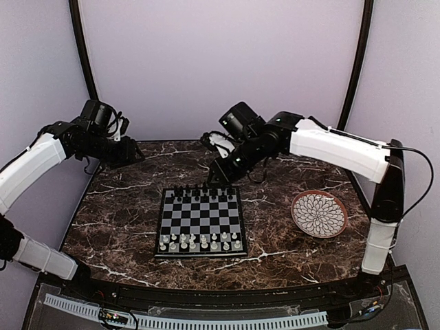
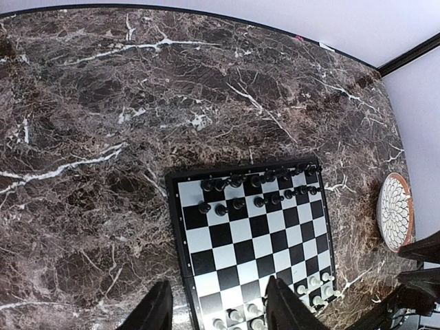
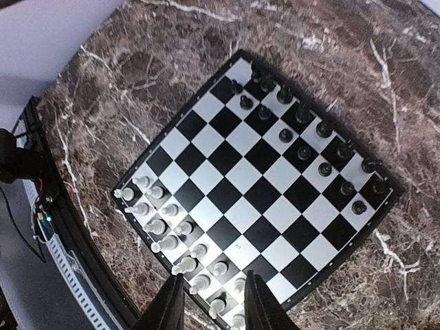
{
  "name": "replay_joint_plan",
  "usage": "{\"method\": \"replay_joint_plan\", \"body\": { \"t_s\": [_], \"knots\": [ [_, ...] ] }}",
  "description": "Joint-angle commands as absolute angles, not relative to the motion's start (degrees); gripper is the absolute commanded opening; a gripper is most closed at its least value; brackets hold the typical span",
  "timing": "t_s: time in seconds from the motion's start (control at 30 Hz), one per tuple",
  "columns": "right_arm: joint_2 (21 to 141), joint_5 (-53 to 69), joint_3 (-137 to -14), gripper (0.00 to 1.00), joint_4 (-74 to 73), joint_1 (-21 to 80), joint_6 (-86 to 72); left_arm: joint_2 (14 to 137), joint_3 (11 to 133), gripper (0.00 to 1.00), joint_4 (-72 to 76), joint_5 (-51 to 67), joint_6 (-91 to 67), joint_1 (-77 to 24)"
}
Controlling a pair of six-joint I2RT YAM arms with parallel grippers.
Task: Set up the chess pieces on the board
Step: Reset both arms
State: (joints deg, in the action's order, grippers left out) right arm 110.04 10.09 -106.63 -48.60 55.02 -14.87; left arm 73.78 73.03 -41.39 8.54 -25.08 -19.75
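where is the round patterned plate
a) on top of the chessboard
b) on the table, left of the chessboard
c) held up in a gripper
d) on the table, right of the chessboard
d: the plate lies flat on the table, apart from the chessboard and off its right side in the top view.

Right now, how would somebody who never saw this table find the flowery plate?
Look at the dark brown marble table with white veins. Right of the small black-and-grey checked chessboard, apart from it, lies a round white plate. It alone is round, with a petal pattern and brown rim.
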Motion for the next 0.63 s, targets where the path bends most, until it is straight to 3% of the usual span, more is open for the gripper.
{"method": "replay_joint_plan", "body": {
  "t_s": [0.0,0.1,0.13,0.23,0.3,0.33,0.4,0.6],
  "knots": [
    [100.2,4.0,-97.7,0.31,-40.6,52.8,-14.9,75.1,77.0,0.49,-43.1,6.9,-21.9,-19.5],
    [90.4,0.4,-88.7,0.31,-34.7,48.1,-17.8,76.7,80.3,0.48,-44.0,5.9,-21.2,-19.4],
    [87.2,-2.5,-85.8,0.38,-32.7,46.0,-19.2,77.4,81.0,0.48,-44.3,5.7,-21.2,-19.5],
    [76.7,-8.2,-77.8,0.96,-26.3,39.4,-21.4,76.9,83.2,0.48,-44.9,4.3,-21.7,-19.5],
    [70.5,-16.1,-73.1,0.98,-22.6,37.9,-23.2,75.1,81.7,0.56,-43.7,3.7,-22.5,-19.5],
    [67.3,-22.6,-70.9,0.99,-21.6,37.8,-24.6,74.6,80.9,0.83,-43.2,3.0,-22.7,-19.5],
    [64.5,-31.8,-69.2,0.99,-22.0,37.7,-26.4,73.3,78.9,0.97,-42.3,2.2,-22.6,-19.5],
    [64.8,-35.5,-69.9,0.99,-29.7,37.1,-25.3,74.1,76.5,0.99,-42.2,0.8,-21.6,-19.5]
  ]
}}
